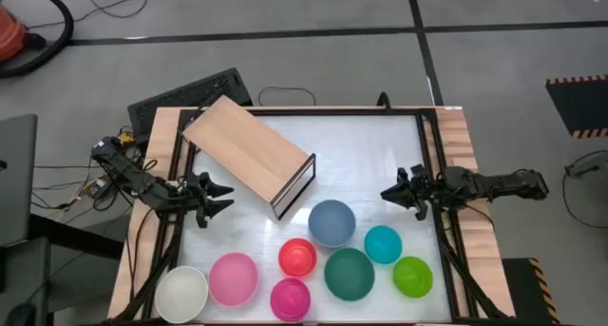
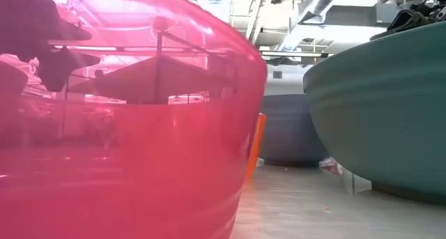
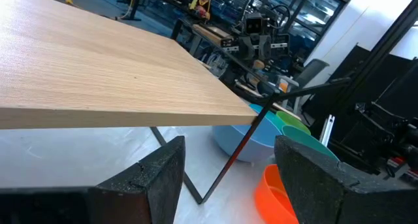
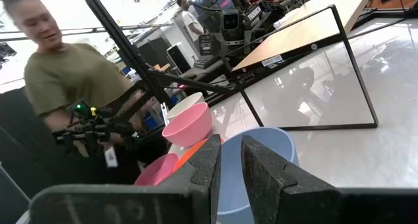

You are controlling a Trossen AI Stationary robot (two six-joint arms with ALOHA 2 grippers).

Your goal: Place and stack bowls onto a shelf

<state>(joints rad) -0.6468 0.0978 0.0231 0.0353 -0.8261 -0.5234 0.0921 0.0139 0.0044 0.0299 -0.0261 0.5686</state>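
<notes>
The shelf [image 1: 249,147], a light-wood board on a thin black frame [image 1: 294,187], stands askew on the table's left-centre. In the left wrist view its board [image 3: 98,67] is close ahead. The eight bowls sit upright on the table toward the near edge: white [image 1: 180,293], light pink [image 1: 233,277], magenta [image 1: 290,298], red [image 1: 297,257], blue-grey [image 1: 332,221], dark green [image 1: 349,274], teal [image 1: 383,243], lime green [image 1: 412,276]. My left gripper [image 1: 228,198] hovers open just left of the shelf's near end. My right gripper [image 1: 385,195] is slightly open, right of the blue-grey bowl [image 4: 274,152].
A black keyboard-like slab [image 1: 190,90] lies past the table's far-left corner. A person [image 4: 62,74] stands beyond the table's near side. The low view is filled by the magenta bowl [image 2: 125,127] and the dark green bowl [image 2: 376,113]. Bare table [image 1: 370,145] lies right of the shelf.
</notes>
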